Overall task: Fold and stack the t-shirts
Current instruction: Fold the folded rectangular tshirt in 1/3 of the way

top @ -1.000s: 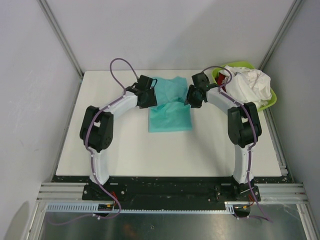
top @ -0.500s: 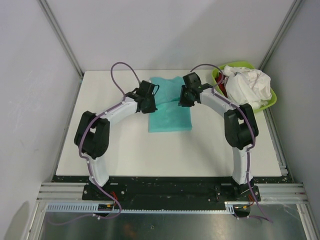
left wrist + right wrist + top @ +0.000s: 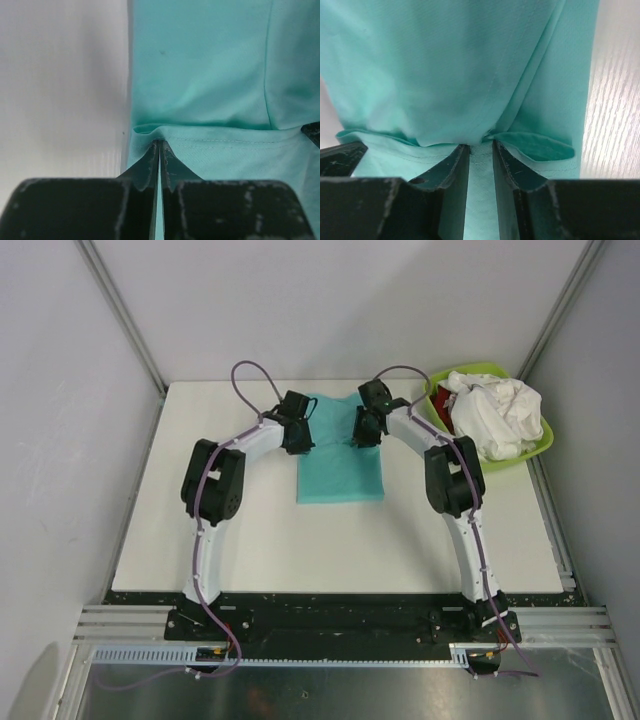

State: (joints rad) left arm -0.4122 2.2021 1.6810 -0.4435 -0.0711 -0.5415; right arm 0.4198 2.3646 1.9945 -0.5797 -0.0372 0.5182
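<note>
Our wrist views alone reveal left fingers [image 3: 151, 161] pinching an edge of the teal cloth t-shirt [image 3: 340, 470] and right fingers parted over it.

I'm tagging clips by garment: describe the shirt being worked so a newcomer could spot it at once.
On the white table, at the middle of its far half, lies the teal t-shirt, a flat rectangle pinched by the left pincer only. Unlike the white shirts heaped in the lime-green basin at far right, it is teal and spread out.

Left end effector [image 3: 159, 146] has clamped onto the teal t-shirt [image 3: 340, 470], pulled flat, and right end effector is partly open over it.
</note>
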